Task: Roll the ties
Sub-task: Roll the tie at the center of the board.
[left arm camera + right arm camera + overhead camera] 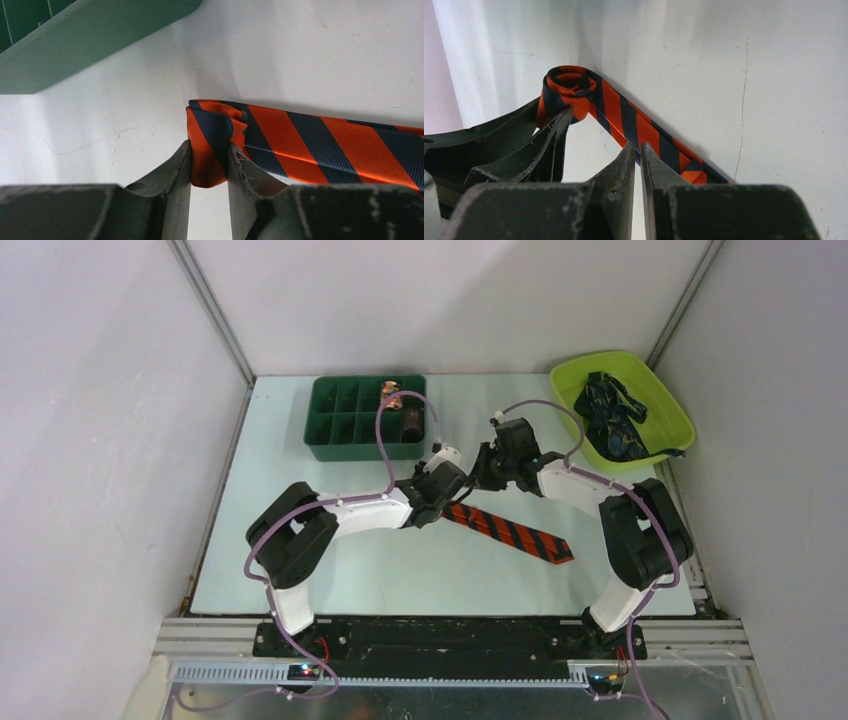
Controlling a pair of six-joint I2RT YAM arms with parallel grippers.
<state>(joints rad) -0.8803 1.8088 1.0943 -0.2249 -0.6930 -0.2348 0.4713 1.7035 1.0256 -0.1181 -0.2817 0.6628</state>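
The red-orange tie (515,532) with dark diagonal stripes lies on the table, its wide pointed end toward the front right. Its narrow end is wound into a small roll (569,87). My left gripper (443,502) is shut on that rolled end (210,145), which is pinched between its fingers (172,167). My right gripper (480,476) hovers just behind the roll. Its jaws (636,148) are closed to a thin slit with nothing between them, just above the flat strip (644,132). A heap of dark navy patterned ties (612,415) lies in the lime bin (668,400).
A dark green divided tray (345,420) stands at the back left, with two small rolls (392,392) in its right-hand cells. Its wall shows in the left wrist view (90,35). The two grippers are close together at the table's middle. Purple cables loop above both arms.
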